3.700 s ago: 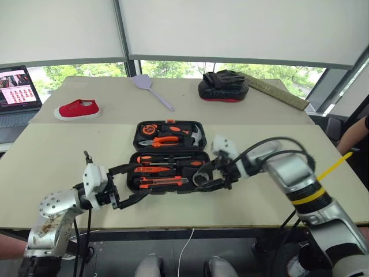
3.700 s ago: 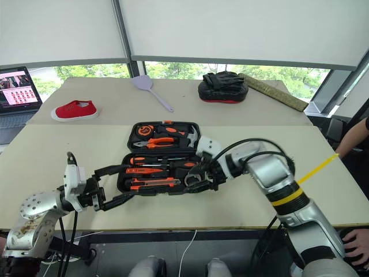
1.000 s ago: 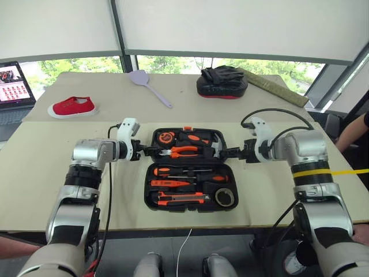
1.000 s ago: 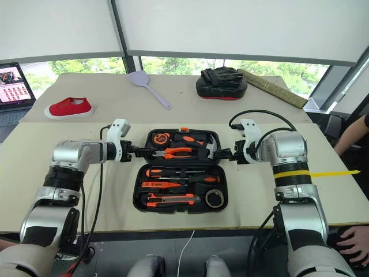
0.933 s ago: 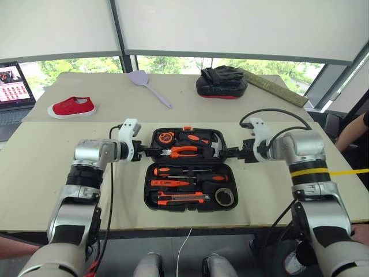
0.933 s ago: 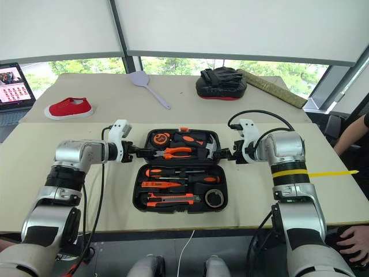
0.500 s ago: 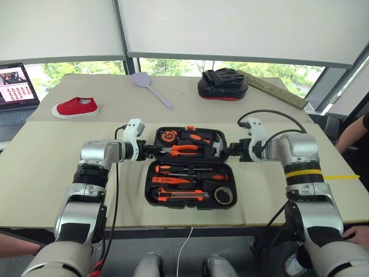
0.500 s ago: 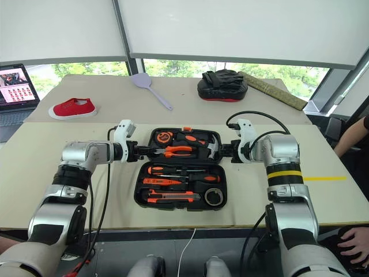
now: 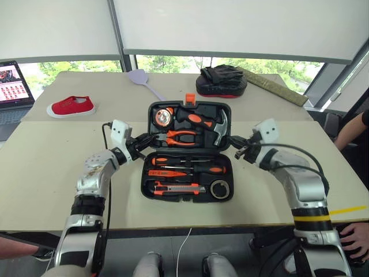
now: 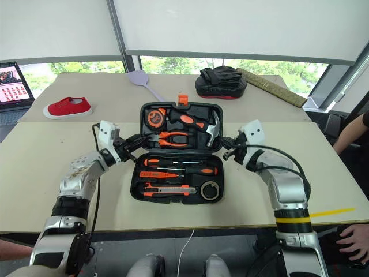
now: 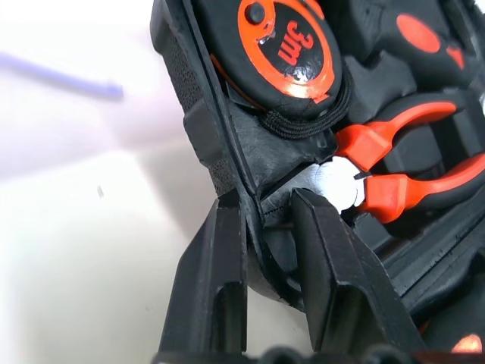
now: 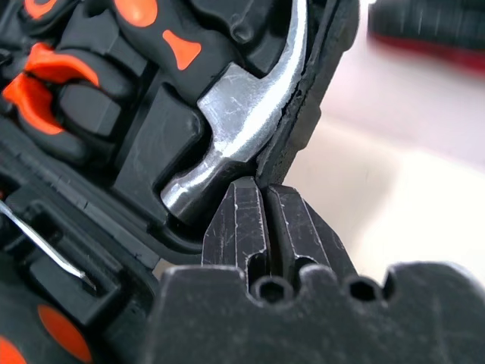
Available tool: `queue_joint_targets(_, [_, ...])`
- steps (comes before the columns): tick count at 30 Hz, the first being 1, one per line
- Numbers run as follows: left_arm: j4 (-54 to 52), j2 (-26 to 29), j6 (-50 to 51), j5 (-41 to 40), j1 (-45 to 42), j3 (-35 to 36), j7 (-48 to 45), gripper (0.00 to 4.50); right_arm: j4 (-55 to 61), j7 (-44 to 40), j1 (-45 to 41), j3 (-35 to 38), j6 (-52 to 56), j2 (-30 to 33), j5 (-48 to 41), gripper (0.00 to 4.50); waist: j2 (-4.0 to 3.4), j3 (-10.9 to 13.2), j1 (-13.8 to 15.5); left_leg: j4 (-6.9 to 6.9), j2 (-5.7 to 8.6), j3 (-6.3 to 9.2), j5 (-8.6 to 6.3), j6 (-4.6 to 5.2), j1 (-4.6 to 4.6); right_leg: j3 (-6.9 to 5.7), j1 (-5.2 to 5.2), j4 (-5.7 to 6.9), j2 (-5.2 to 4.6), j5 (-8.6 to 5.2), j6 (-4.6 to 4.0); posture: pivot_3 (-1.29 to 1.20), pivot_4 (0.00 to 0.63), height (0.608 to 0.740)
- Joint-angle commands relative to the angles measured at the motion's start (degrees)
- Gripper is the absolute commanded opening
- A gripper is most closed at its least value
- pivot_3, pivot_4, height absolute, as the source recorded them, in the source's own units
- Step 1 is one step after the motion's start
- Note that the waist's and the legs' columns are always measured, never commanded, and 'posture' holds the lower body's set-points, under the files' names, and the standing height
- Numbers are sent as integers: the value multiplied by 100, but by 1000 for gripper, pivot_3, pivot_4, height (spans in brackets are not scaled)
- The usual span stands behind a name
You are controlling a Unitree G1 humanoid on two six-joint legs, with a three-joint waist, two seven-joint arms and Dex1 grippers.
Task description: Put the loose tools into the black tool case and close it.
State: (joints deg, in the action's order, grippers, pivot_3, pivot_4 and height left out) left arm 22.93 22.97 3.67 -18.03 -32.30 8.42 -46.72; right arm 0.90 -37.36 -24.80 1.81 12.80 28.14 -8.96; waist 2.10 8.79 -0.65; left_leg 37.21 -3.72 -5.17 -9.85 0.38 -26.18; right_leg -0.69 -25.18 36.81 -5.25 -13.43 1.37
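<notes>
The black tool case [image 9: 187,199] lies open in front of me, its lid [image 9: 190,105] tilted up with the orange latch [image 9: 189,98] on top. The base holds two screwdrivers [image 9: 184,169], the utility knife [image 9: 176,188] and the grey tape roll [image 9: 219,188]. My left gripper [image 9: 144,149] is shut on the lid's left rim, one finger [image 11: 227,227] outside and one inside. My right gripper [image 9: 237,152] is shut with its fingertips [image 12: 250,201] pressed against the lid's right rim, beside the hammer head [image 12: 235,129].
The lid carries a tape measure [image 11: 292,45], pliers [image 11: 394,167] and the hammer. On the far table lie a red shoe [image 9: 70,107], a lilac spatula [image 9: 144,81], a black mitt [image 9: 222,81] and a laptop [image 9: 11,86]. A person's hand [image 9: 354,234] is at the lower right.
The lid has swung up from lying flat to a steep tilt. Both grippers have shut at its sides and have risen and drawn back toward me with it.
</notes>
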Motion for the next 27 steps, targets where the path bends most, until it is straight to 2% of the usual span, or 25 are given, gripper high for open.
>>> queue_joint_targets(1, [-196, 484, -1459, 274, 600, 415, -37, 476, 60, 102, 695, -134, -3133, 546, 1114, 0, 0, 0, -17, -4, 0, -2, -2, 2, 3, 1, 3, -5, 1, 0, 0, 0, 150, 740])
queue_joint_targets(5, [-107, 748, -3053, 619, 1411, 362, -279, 476, -585, 1492, 1190, -258, -5392, 1137, 2951, 0, -1, 0, -22, -6, -1, -10, 0, -1, 16, 5, 8, -4, -2, 0, 0, 0, 150, 740])
queue_joint_targets(10, [-133, 1021, -4052, 692, 2032, 245, -508, 476, -868, 2476, 1261, -263, -6351, 1239, 3765, 0, 0, 7, -13, -7, -13, -28, 9, -16, 78, 14, 50, -3, 1, -4, 0, 0, 150, 740])
queue_joint_targets(11, [-136, 1077, -4067, 637, 2182, 218, -585, 1027, -1007, 2237, 1386, -435, -6332, 1282, 3502, 0, -2, 7, -1, -7, -18, -28, 13, -22, 88, 9, 59, -4, 0, -13, 17, 0, 150, 740])
queue_joint_targets(13, [-79, 1164, -4085, 632, 2380, 233, -548, 1564, -1153, 2028, 1579, -636, -6390, 1366, 3275, 742, -2, 6, 35, -8, -17, -31, 11, -29, 110, 2, 90, -9, -10, -25, 1, 0, 150, 740])
queue_joint_targets(15, [-7, 1263, -3828, 551, 2542, 378, -424, 2230, -1127, 2025, 1772, -596, -6354, 1441, 3216, 1253, -2, 6, 54, -8, -16, -32, 9, -30, 121, 3, 103, -14, -18, -33, -16, 0, 150, 740])
queue_joint_targets(16, [18, 1333, -3623, 491, 2618, 461, -384, 2772, -1054, 1997, 1886, -504, -6250, 1495, 3113, 1774, -2, 6, 50, -9, -15, -34, 13, -22, 121, 5, 102, -12, -21, -31, -20, 0, 150, 740])
queue_joint_targets(18, [13, 1411, -3263, 365, 2703, 584, -330, 3440, -927, 1928, 2063, -361, -6104, 1603, 2901, 2361, 0, 5, 33, -8, -19, -36, 17, -13, 121, 7, 101, -9, -17, -19, -14, 0, 150, 740])
queue_joint_targets(19, [-19, 1445, -2971, 238, 2721, 666, -299, 3536, -852, 1751, 2273, -283, -5937, 1712, 2536, 2674, 0, 5, 37, -8, -21, -34, 17, -13, 121, 5, 100, -9, -14, -13, -3, 0, 150, 740])
queue_joint_targets(22, [-215, 1454, -2262, -73, 2643, 782, -224, 3536, -381, 1089, 2941, -144, -5304, 1995, 1234, 2674, 0, 5, 54, -12, -22, -31, 17, -13, 124, 4, 103, -7, -13, -12, 2, 0, 150, 740])
queue_joint_targets(25, [-487, 1388, -1808, -120, 2484, 723, -91, 3536, 287, 645, 3507, -6, -4686, 2110, 187, 1781, 3, 4, 67, -16, -22, -29, 16, -11, 127, 5, 107, -8, -13, -11, 2, 0, 150, 740])
queue_joint_targets(27, [-726, 1336, -1485, -162, 2337, 646, -7, 3012, 714, 329, 3803, 74, -4357, 2222, -321, 1161, 4, 3, 72, -16, -24, -27, 16, -12, 128, 5, 107, -8, -10, -11, 3, 0, 150, 740])
